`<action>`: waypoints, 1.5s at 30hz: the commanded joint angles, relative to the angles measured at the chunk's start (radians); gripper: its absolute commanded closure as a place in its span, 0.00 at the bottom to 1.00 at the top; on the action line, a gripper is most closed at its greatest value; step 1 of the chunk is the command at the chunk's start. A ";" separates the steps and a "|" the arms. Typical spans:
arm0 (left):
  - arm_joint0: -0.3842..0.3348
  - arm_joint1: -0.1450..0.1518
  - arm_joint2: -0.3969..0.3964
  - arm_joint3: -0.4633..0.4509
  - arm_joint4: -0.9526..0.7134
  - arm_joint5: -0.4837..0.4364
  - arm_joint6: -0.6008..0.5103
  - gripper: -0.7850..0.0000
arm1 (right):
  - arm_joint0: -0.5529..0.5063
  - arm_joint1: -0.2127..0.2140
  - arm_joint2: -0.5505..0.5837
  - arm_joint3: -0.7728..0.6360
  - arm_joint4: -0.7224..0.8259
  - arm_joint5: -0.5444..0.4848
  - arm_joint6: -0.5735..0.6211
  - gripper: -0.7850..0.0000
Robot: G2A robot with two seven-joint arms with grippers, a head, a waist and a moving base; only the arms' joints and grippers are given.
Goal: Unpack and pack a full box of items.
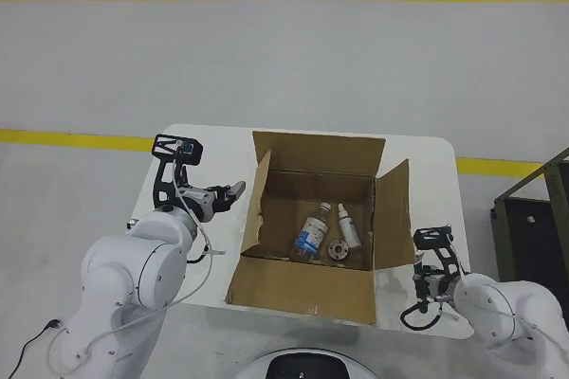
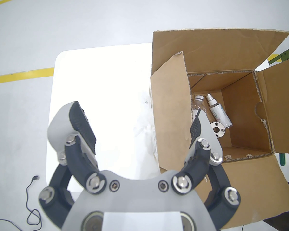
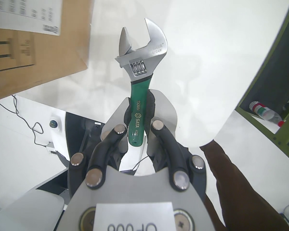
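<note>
- The table (image 1: 209,152) gives you a wide bare stretch on the robot's left of the box. On the right there is only a narrow strip, which ends in a rounded corner near the robot.
- The box (image 1: 308,284) sits mid-table with all four flaps folded out. Its right flap stands between the narrow strip and the opening.
- Your right gripper (image 3: 140,105) is over that narrow strip, just outside the right flap, and is clamped on the green handle of the wrench (image 3: 139,82).
- The wrench's long axis runs straight out in line with the fingers, steel head leading. You cannot tell whether the head touches the tabletop.
- The opening lies to the wrench's left, past the flap. If you're packing, you likely need to lift over that flap's edge. If you're setting the wrench down, keep it off the table edge.
- Your left gripper (image 1: 233,194) is spread wide and empty, just outside the left flap, with open room around it.
- On the box floor, a clear bottle (image 1: 313,232) and a spray bottle (image 1: 348,229) lie side by side, caps toward the far wall. The clear one is nearer the left arm.
- A metal flange (image 1: 338,250) lies between their bases.
</note>
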 commanded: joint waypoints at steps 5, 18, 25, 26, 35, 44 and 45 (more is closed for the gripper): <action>0.000 0.000 0.000 0.000 0.000 0.000 0.000 0.00 | -0.108 0.002 0.198 -0.170 0.111 -0.036 -0.041 1.00; 0.000 0.000 0.000 0.000 0.000 0.000 0.000 0.00 | -0.146 0.007 0.360 -0.170 0.318 -0.192 -0.133 1.00; 0.000 0.000 0.000 0.000 0.000 0.000 0.000 0.00 | -0.169 0.011 0.442 -0.170 0.465 -0.292 -0.165 1.00; 0.000 0.000 0.000 0.000 0.000 0.000 0.000 0.00 | -0.174 0.011 0.456 -0.170 0.498 -0.310 -0.172 1.00; 0.000 0.000 0.000 0.000 0.000 0.000 0.000 0.00 | -0.235 0.015 0.574 -0.170 0.770 -0.479 -0.190 1.00; 0.000 0.000 0.000 0.000 0.000 0.000 0.000 0.00 | -0.207 0.034 0.531 -0.170 0.900 -0.537 -0.159 1.00; 0.000 0.000 0.000 0.000 0.000 0.000 0.000 0.00 | -0.197 0.037 0.512 -0.170 0.895 -0.529 -0.158 1.00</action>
